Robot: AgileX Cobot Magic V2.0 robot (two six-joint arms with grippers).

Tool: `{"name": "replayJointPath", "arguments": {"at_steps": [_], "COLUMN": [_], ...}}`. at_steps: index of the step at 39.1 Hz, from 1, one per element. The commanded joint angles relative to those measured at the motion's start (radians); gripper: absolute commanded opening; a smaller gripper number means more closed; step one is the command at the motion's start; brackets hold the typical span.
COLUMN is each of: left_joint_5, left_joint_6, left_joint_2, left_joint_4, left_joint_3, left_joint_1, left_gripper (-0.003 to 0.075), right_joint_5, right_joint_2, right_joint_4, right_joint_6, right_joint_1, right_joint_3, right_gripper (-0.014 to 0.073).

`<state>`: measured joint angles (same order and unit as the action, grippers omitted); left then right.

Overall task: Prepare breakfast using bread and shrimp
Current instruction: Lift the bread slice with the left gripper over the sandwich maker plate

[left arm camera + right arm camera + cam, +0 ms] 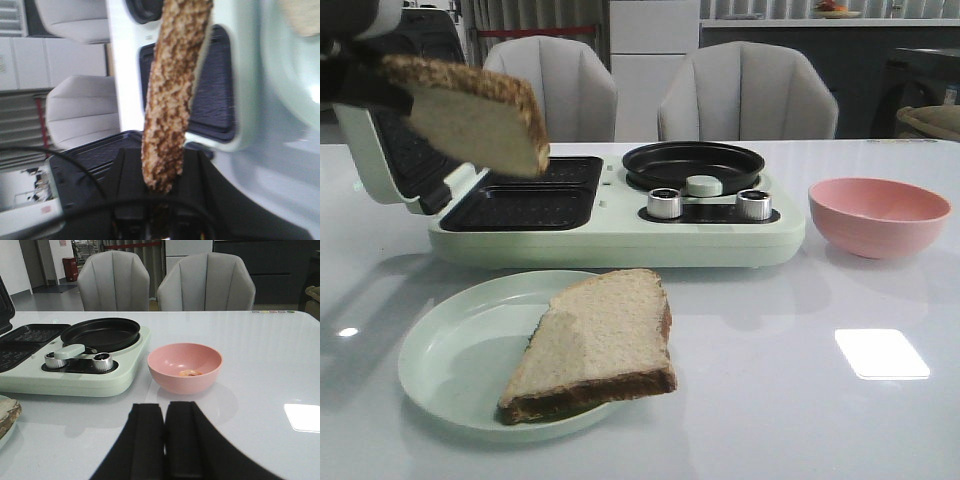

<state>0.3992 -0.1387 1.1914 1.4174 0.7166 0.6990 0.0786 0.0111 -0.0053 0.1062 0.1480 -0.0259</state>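
My left gripper is shut on one end of a bread slice and holds it in the air over the open sandwich grill. The left wrist view shows that slice edge-on between the left gripper's jaws. A second bread slice lies on the pale green plate, hanging over its right rim. One small orange shrimp rests in the pink bowl. My right gripper is shut and empty, well above the table in front of the bowl.
The pale green breakfast maker spans the table's middle, its lid raised at the left and a black frying pan on its right half above two knobs. The pink bowl sits to its right. Two grey chairs stand behind.
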Motion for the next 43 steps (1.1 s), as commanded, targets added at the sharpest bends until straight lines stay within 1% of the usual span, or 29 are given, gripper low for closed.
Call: {"name": "replayJointPath", "arguments": {"at_steps": [1, 13, 21, 25, 28, 36, 43], "left_joint_5": [-0.012, -0.081, -0.177, -0.185, -0.194, -0.283, -0.295], "left_joint_6": [-0.016, -0.016, -0.016, -0.016, -0.016, -0.016, -0.016], "left_joint_2": [0.021, 0.264, 0.432, 0.505, 0.556, 0.657, 0.726], "left_joint_4": [0.037, 0.067, 0.082, 0.082, 0.082, 0.082, 0.085], "left_joint_3": [0.114, 0.377, 0.54, 0.61, 0.649, 0.728, 0.755], "left_joint_1": [-0.033, -0.138, -0.213, -0.252, -0.276, -0.333, -0.357], "left_gripper": [0.013, 0.013, 0.013, 0.013, 0.013, 0.013, 0.013], "right_joint_5": [-0.087, -0.087, -0.087, -0.087, -0.087, -0.087, -0.087], "right_joint_2": [0.021, 0.021, 0.021, 0.021, 0.021, 0.021, 0.021], "right_joint_4": [-0.011, -0.011, -0.011, -0.011, -0.011, -0.011, -0.011], "right_joint_6": [-0.005, -0.005, -0.005, -0.005, -0.005, -0.005, -0.005], "right_joint_1": [-0.006, -0.006, -0.006, -0.006, -0.006, -0.006, -0.006], "right_joint_3": [0.016, 0.016, 0.016, 0.016, 0.016, 0.016, 0.016], "right_gripper": [0.0152, 0.0152, 0.0152, 0.0152, 0.0152, 0.0152, 0.0152]}}
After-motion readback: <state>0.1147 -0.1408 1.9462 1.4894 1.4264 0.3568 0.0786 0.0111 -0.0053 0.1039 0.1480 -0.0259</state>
